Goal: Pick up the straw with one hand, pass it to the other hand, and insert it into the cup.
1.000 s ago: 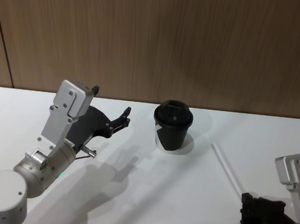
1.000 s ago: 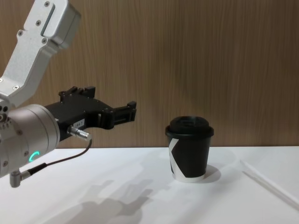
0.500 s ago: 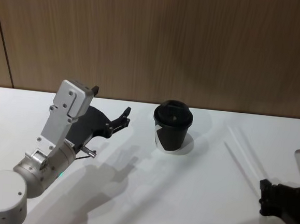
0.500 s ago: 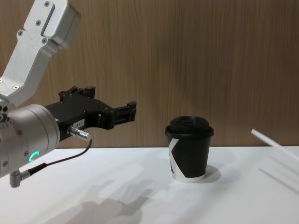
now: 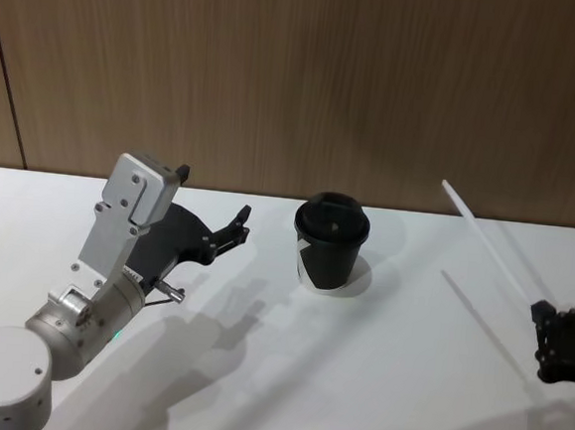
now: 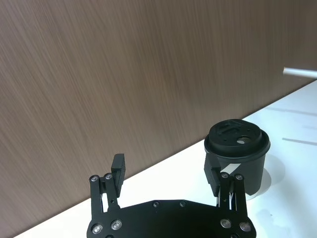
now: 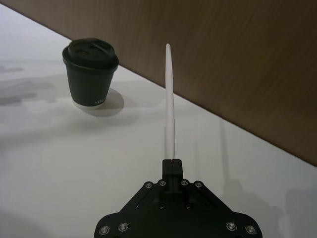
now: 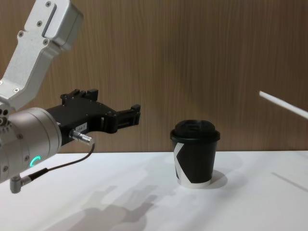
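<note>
White straw [image 5: 494, 247] slants above the desk [image 5: 354, 380] at the head view's right, its lower end in the right gripper [image 5: 550, 323], well right of the cup [image 5: 331, 243]; the left gripper [image 5: 211, 209] hangs left of the cup. From the left wrist, the left fingers [image 6: 117, 171] are spread with nothing between them, the cup beyond. From the right wrist, the right fingers [image 7: 167, 168] are clenched on the straw's end, and the chest view has its free end high, right of the cup.
</note>
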